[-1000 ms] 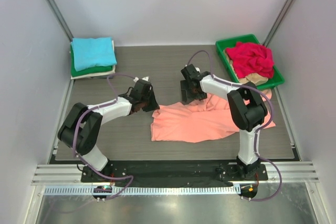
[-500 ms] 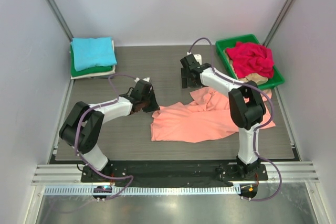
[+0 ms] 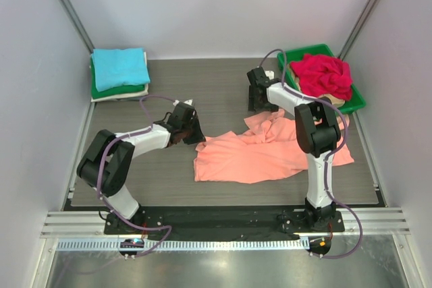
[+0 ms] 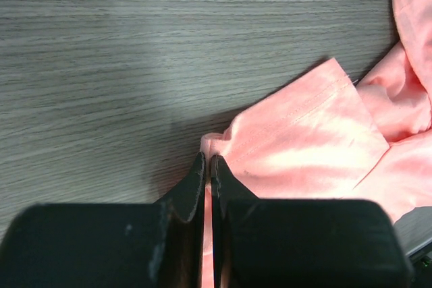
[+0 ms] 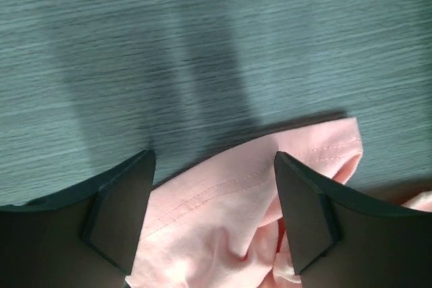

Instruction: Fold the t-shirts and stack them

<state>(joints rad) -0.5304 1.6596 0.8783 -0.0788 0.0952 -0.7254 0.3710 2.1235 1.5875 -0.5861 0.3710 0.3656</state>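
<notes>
The large salmon-orange t-shirt (image 3: pixel 263 154) lies partly spread, bunched at its far right side, on the dark table. My left gripper (image 3: pixel 196 136) is shut on the shirt's left edge; in the left wrist view the jaws (image 4: pixel 208 163) pinch a fold of the salmon cloth (image 4: pixel 304 133). My right gripper (image 3: pixel 259 104) is open and empty just beyond the shirt's far edge. In the right wrist view the fingertips (image 5: pixel 143 166) stand wide apart over a hemmed edge of the shirt (image 5: pixel 223 220).
A folded stack sits at the back left: turquoise shirt (image 3: pixel 120 67) on top, green and white beneath. The green tray (image 3: pixel 356 104) at the back right holds a crumpled red shirt (image 3: pixel 322 75) over a beige one (image 3: pixel 331 101). Walls enclose the table.
My right gripper has come off the shirt's bunched far part and moved back and to the right, open. The bunched cloth has barely moved. The left gripper has stayed put.
</notes>
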